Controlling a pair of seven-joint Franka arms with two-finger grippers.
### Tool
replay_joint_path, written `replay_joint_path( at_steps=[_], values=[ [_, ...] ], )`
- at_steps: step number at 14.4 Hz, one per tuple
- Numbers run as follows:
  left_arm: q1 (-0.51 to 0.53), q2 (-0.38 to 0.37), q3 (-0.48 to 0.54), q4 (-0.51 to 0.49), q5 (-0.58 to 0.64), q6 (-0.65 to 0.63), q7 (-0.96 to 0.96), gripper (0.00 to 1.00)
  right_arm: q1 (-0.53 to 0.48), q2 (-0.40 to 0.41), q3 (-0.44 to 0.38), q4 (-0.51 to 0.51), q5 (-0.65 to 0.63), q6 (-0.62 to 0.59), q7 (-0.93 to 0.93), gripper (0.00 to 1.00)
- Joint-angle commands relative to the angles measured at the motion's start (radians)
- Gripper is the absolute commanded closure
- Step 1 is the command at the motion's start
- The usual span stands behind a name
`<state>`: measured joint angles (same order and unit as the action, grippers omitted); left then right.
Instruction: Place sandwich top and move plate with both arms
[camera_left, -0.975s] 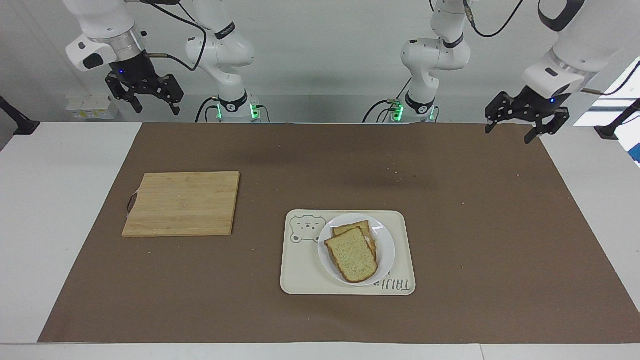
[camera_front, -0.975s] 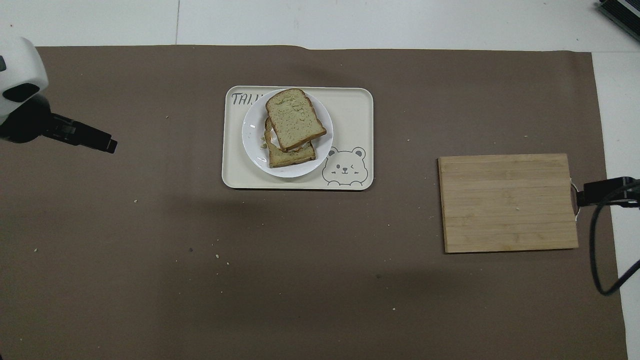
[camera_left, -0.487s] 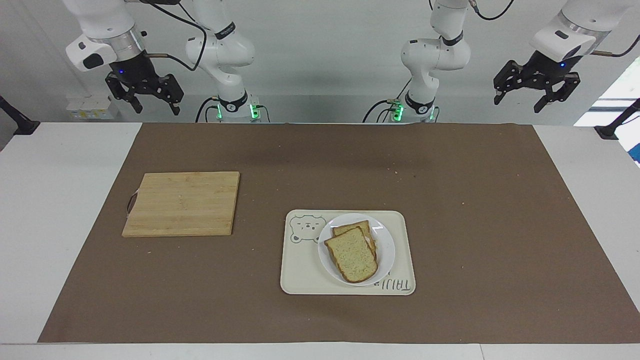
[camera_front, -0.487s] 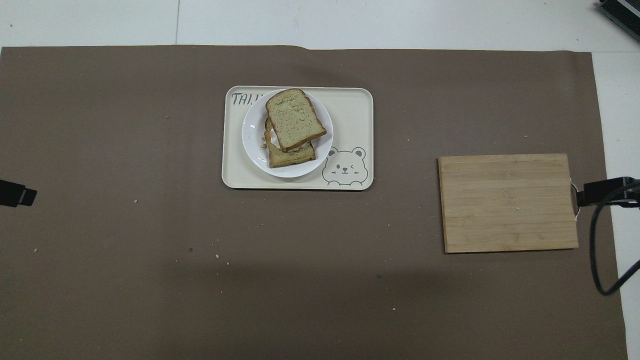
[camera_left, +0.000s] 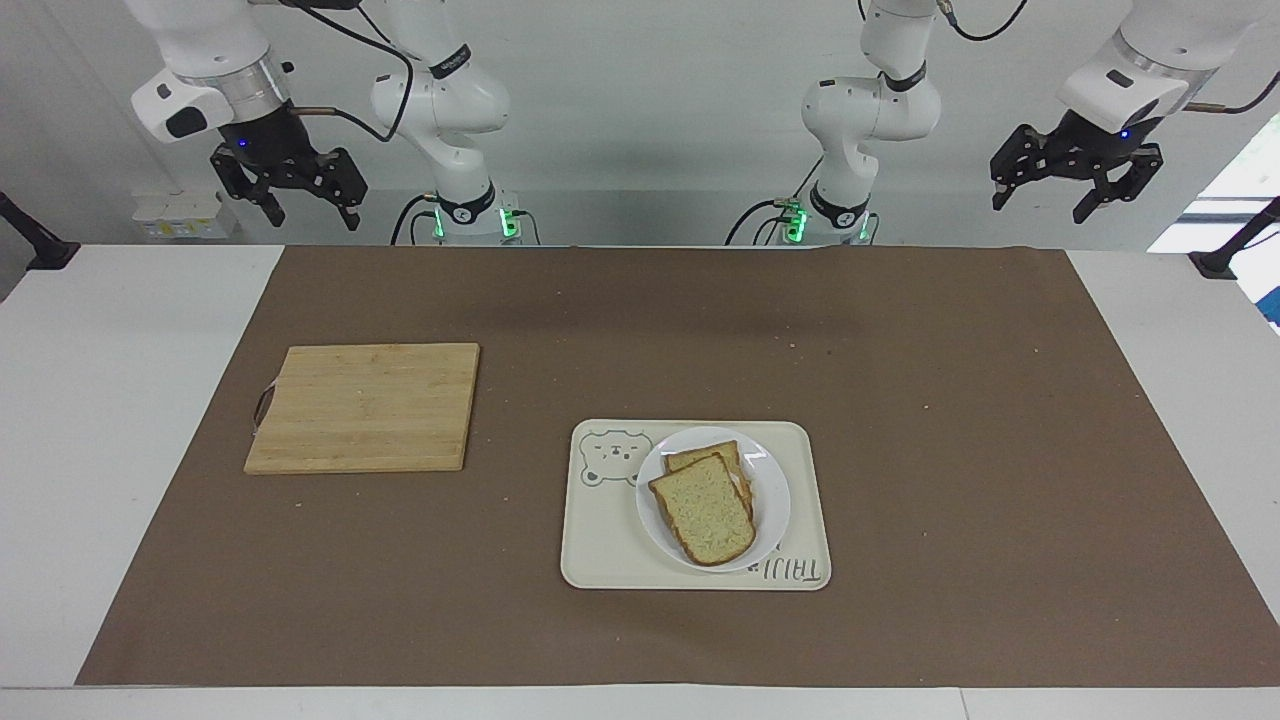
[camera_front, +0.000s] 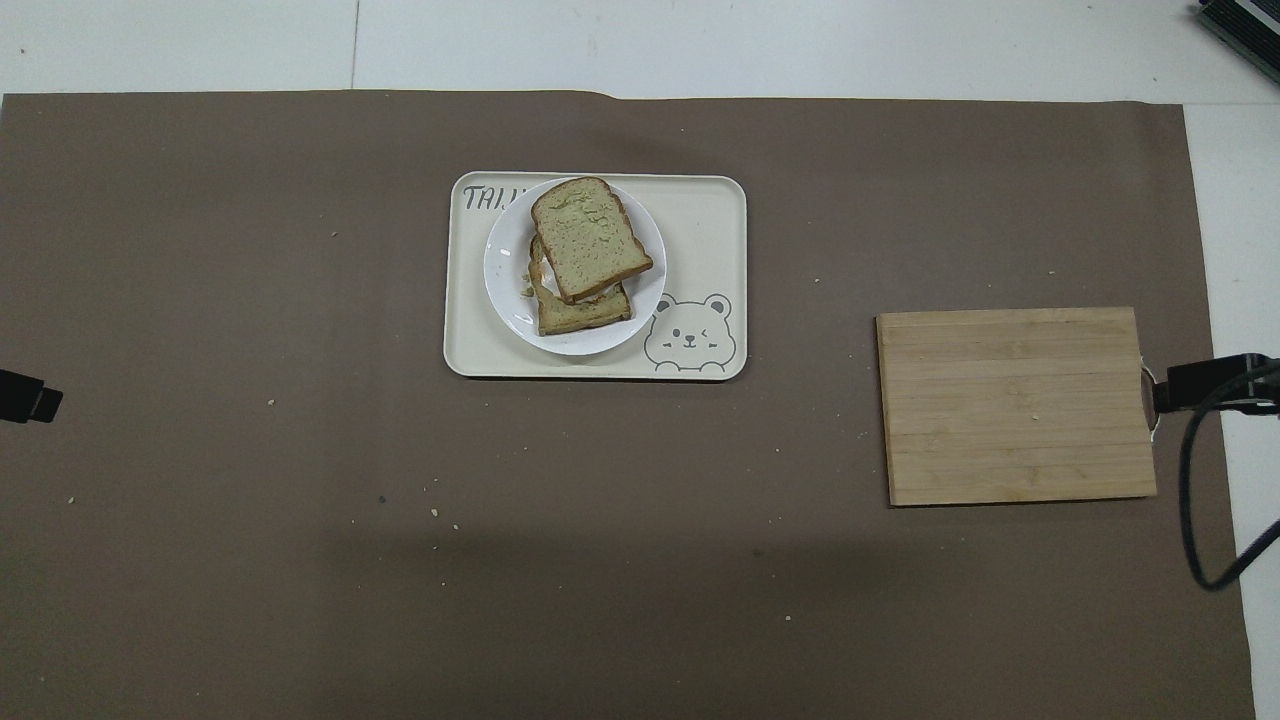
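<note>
The sandwich top (camera_left: 705, 508) (camera_front: 588, 238), a tan slice with a brown crust, lies askew on a lower bread slice (camera_front: 580, 312) on the white plate (camera_left: 772, 500) (camera_front: 505, 290). The plate rests on a cream tray. My left gripper (camera_left: 1040, 208) hangs open and empty, high over the table's edge at the left arm's end. High over the table's edge at the right arm's end, my right gripper (camera_left: 312, 215) is also open and empty. Both are well away from the plate. In the overhead view only a fingertip (camera_front: 30, 395) of the left and a fingertip (camera_front: 1210, 382) of the right show.
The cream tray (camera_left: 600, 545) (camera_front: 700, 220) with a bear drawing sits mid-table on a brown mat (camera_left: 900, 450). A wooden cutting board (camera_left: 365, 405) (camera_front: 1015, 405) lies toward the right arm's end, nearer the robots than the tray. Crumbs dot the mat.
My left gripper has risen a little from high above the mat's corner and drawn back out of most of the overhead view. The right arm, bread and plate have not moved.
</note>
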<state>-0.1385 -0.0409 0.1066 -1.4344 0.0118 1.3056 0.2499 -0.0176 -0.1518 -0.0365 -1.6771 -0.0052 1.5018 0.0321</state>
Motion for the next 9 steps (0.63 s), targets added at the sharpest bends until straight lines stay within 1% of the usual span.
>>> replay_joint_path(
  at_steps=[1,6,9],
  values=[
    [-0.003,-0.016,-0.007,-0.014,0.005,0.004,-0.091,0.00,-0.007,-0.025,0.000,-0.026,-0.009,0.003,-0.018,0.00],
    [-0.001,-0.017,-0.005,-0.014,-0.007,0.004,-0.095,0.00,-0.008,-0.025,-0.002,-0.026,-0.009,-0.002,-0.020,0.00],
    [0.000,-0.017,-0.005,-0.015,-0.010,0.011,-0.096,0.00,-0.021,-0.025,-0.008,-0.026,-0.009,-0.005,-0.055,0.00]
  ],
)
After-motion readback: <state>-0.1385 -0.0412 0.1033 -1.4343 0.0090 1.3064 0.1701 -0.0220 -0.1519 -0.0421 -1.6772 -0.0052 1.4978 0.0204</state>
